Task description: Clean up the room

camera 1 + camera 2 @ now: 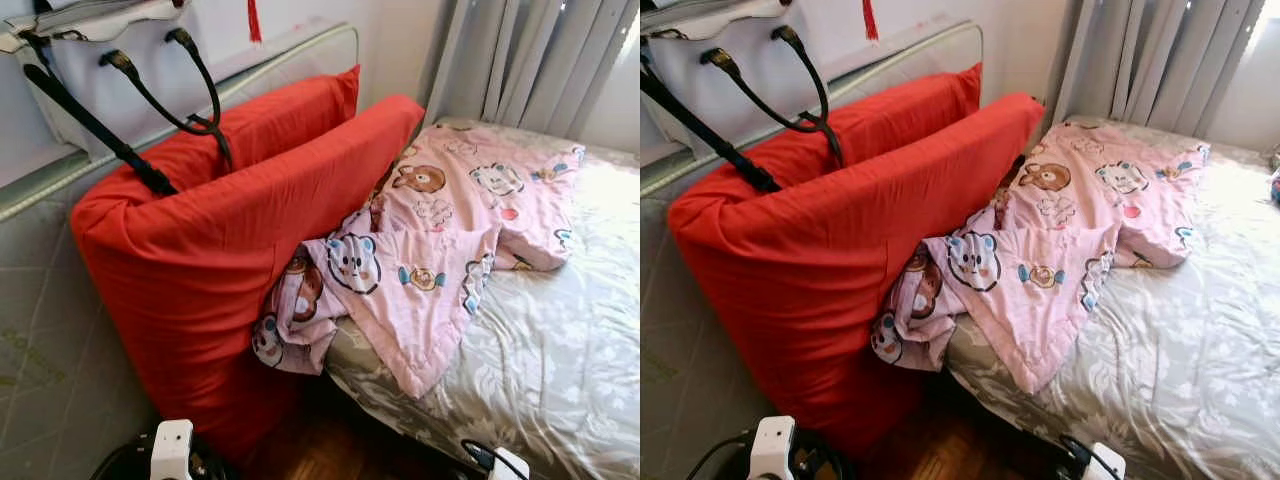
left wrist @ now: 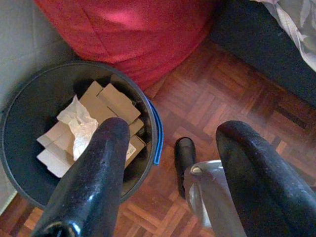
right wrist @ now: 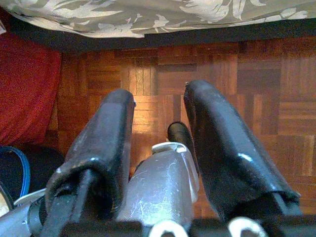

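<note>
A pink blanket (image 1: 440,230) printed with cartoon bears lies crumpled across the bed (image 1: 560,360), one corner hanging off the near edge. One big red cushion (image 1: 230,230), folded double, leans upright beside the bed against a padded panel. Both arms hang low. My left gripper (image 2: 175,133) is open and empty above the parquet, just beside a dark round bin (image 2: 34,98) holding cardboard pieces (image 2: 111,101) and crumpled paper (image 2: 81,126). My right gripper (image 3: 159,94) is open and empty too, over bare floor near the bed's edge.
A white bag (image 1: 100,60) with black handles hangs over the cushion at the upper left. Grey curtains (image 1: 530,60) close off the far side. The strip of wooden floor (image 2: 237,84) between the cushion and the bed is narrow.
</note>
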Controlling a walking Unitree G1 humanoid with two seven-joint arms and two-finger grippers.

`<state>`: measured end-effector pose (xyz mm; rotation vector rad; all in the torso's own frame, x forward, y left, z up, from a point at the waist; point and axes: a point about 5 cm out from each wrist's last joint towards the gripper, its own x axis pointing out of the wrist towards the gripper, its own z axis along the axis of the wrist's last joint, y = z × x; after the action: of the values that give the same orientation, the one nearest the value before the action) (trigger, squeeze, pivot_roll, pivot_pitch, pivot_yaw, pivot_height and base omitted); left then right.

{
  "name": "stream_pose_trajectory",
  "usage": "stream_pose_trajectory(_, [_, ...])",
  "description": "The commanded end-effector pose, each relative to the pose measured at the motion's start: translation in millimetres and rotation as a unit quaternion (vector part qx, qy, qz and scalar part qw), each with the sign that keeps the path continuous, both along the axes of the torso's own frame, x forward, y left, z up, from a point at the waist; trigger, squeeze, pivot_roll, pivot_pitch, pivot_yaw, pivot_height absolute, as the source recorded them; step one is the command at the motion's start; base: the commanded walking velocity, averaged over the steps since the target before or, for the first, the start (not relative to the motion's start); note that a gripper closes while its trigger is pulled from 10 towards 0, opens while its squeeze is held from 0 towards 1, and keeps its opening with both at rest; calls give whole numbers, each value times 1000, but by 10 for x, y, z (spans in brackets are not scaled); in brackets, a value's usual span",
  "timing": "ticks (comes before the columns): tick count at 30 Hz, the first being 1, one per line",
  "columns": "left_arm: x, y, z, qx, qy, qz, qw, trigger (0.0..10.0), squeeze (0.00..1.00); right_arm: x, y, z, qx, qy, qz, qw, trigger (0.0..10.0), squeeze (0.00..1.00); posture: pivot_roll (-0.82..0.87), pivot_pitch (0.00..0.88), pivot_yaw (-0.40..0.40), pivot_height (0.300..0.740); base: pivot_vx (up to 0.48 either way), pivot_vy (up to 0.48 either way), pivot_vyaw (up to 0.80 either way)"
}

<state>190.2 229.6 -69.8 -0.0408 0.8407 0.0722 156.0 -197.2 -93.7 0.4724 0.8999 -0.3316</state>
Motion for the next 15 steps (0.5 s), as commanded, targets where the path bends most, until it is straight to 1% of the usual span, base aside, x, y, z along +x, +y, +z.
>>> stream_pose_trajectory(1, [2, -21, -3, 2, 0, -7, 1000, 10000, 0, 21, -25, 13, -4, -4, -8, 1000, 10000, 0, 32, 0, -9, 740, 0, 0, 0])
stream_pose_trajectory(8, [0, -24, -7, 0, 1, -4, 1000, 10000, 0, 34, -22, 17, -11, -2, -1, 1000, 10000, 0, 32, 0, -11, 740, 285, 0, 0])
stream_pose_trajectory(15, [6, -25, -2, -1, -2, -3, 1000, 10000, 0, 58, -7, 25, -14, -5, 5, 1000, 10000, 0, 29, 0, -9, 740, 335, 0, 0])
